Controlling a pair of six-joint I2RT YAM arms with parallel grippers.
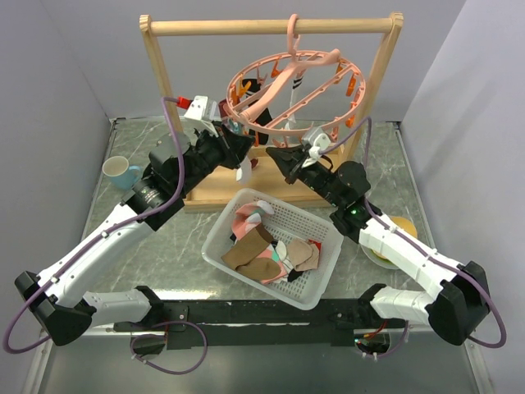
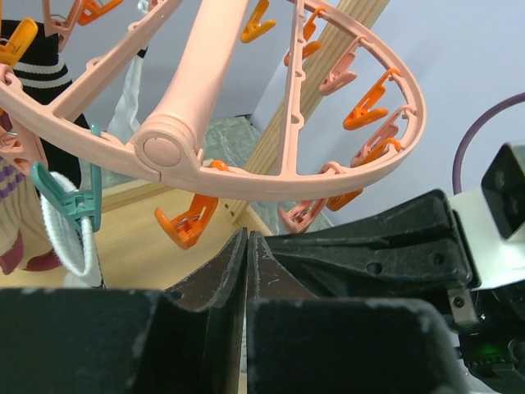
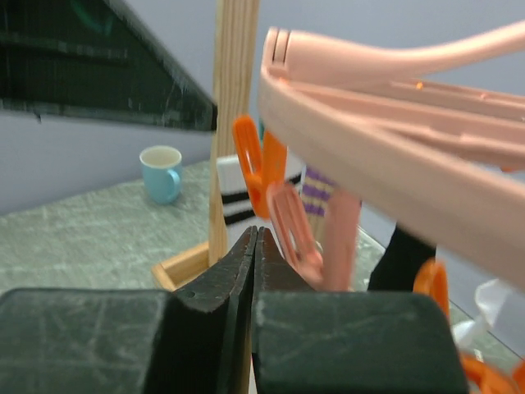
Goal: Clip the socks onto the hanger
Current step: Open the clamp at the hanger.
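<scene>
**Ana:** Where's the hanger?

**Ben:** The hanger (image 1: pixel 295 90) hangs by its hook from the top bar of the wooden rack (image 1: pixel 271 26) at the back of the counter (image 1: pixel 176 246). Its ring is tilted, with orange and pink clips dangling all round it.

**Ana:** And the socks?

**Ben:** Most of the socks (image 1: pixel 267 250) lie heaped in the white mesh basket (image 1: pixel 215 245), which sits on the counter in front of the rack, between the two arms. A few hang from the ring: a black-and-white striped sock (image 2: pixel 37 61), a purple-striped sock (image 2: pixel 16 217) and a white sock (image 2: pixel 66 238) pinched by a teal clip (image 2: pixel 70 201).

**Ana:** What about the left hand?

**Ben:** The left hand (image 2: pixel 247 240) sits just under the ring, its fingers pressed together with nothing between them. An orange clip (image 2: pixel 190 223) dangles just above its tips.

**Ana:** And the right?

**Ben:** The right hand (image 3: pixel 256 236) is also closed and empty. It points up at the underside of the ring, with a pink clip (image 3: pixel 287 222) just beside its tips. The tips of the two hands are near each other below the ring.

**Ana:** Anything else?

**Ben:** A blue mug (image 1: pixel 120 172) stands on the left side of the counter.
</scene>
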